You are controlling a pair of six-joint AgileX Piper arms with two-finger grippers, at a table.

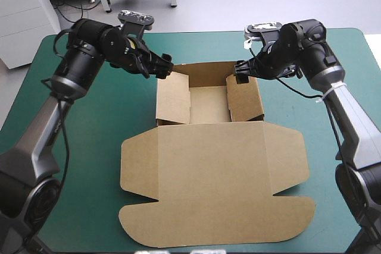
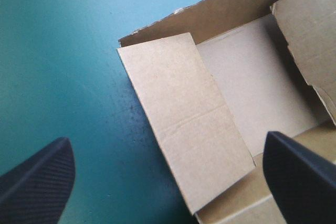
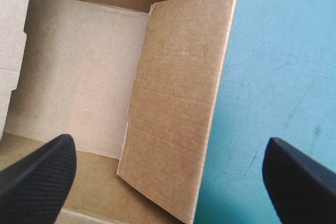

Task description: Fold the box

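1. Box (image 2: 178, 124): left wrist view is cutting it off, w/ two corners + both leaning side walls showing. Right wrist view is doing the same w/ the other side.
2. Left gripper (image 1: 166, 71) & right gripper (image 1: 240, 77): tips are sitting at the box's far corners in high view. Touching or not, can't tell.
3. Leaning side walls are covering part of the box floor.

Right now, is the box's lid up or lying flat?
Flat: the lid lies spread on the teal-green cover, while the walls of the box stand raised.
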